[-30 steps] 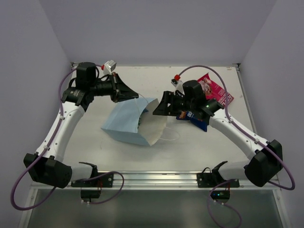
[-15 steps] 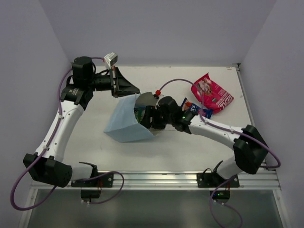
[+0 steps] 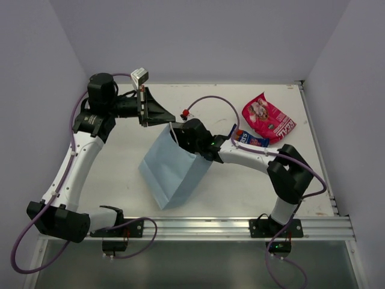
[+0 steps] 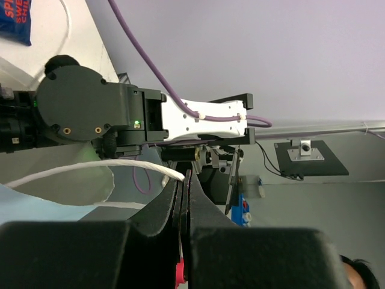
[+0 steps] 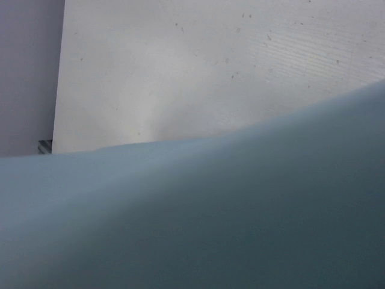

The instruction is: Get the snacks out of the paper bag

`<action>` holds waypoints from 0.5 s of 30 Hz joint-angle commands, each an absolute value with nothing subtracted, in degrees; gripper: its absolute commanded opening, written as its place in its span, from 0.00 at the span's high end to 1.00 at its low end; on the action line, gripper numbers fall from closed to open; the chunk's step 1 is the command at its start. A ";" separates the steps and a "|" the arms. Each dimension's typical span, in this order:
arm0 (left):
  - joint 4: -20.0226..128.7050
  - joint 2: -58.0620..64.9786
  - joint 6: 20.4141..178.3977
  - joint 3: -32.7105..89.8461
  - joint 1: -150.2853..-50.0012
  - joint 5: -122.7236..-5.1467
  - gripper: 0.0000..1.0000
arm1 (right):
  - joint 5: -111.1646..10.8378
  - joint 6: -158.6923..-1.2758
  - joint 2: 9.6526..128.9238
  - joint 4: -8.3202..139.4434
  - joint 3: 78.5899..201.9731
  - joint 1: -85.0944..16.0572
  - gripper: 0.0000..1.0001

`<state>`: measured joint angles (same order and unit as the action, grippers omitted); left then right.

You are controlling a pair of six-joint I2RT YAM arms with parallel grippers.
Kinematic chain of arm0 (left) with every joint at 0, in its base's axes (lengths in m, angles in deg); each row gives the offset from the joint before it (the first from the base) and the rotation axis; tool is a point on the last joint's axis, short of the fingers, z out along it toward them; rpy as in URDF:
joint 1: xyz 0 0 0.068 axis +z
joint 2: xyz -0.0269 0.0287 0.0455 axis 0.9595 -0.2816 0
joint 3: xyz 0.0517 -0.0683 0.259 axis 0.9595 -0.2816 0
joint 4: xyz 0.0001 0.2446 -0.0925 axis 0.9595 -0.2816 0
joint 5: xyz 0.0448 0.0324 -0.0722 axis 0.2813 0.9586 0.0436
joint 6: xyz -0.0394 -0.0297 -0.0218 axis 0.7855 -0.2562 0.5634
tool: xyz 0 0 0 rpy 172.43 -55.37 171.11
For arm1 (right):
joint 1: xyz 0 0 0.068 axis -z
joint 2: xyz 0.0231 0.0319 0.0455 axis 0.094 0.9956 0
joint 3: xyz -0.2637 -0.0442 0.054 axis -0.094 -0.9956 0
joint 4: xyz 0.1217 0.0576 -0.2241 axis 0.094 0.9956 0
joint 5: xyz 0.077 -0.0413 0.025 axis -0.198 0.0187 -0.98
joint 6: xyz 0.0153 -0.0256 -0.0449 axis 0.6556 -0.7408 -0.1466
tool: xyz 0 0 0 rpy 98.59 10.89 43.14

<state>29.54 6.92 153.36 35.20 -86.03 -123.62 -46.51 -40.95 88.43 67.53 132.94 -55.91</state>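
The pale-blue paper bag [image 3: 174, 171] stands nearly upright at mid-table, hanging from its white string handle [image 4: 90, 167]. My left gripper [image 3: 170, 118] is shut on that handle above the bag's mouth; the left wrist view shows the jaws [image 4: 185, 176] pressed together on the string. My right gripper [image 3: 187, 136] reaches into the bag's mouth from the right, and its fingers are hidden. Blue bag paper [image 5: 210, 223] fills the lower part of the right wrist view. A red-pink pouch [image 3: 269, 118] and a dark blue packet [image 3: 249, 139] lie on the table at the right. Other snacks are hidden.
The white table [image 3: 120, 156] has side walls to the left, right and back. A metal rail [image 3: 198, 226] runs along the near edge. The right arm's cable [image 3: 207, 101] loops above the bag.
The bag lay on its side and now hangs upright, lifted by my left gripper on the handle. My right arm has swung left from the packets to the bag's mouth.
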 commanded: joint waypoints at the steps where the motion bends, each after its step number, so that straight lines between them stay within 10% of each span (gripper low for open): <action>1: 32.90 8.46 154.97 35.94 -85.77 -125.55 1.00 | -44.72 -44.25 90.59 65.32 135.84 -56.19 0.33; 15: 32.64 6.53 153.66 35.86 -85.77 -122.91 1.00 | -47.97 -45.84 93.06 64.79 133.11 -57.77 0.31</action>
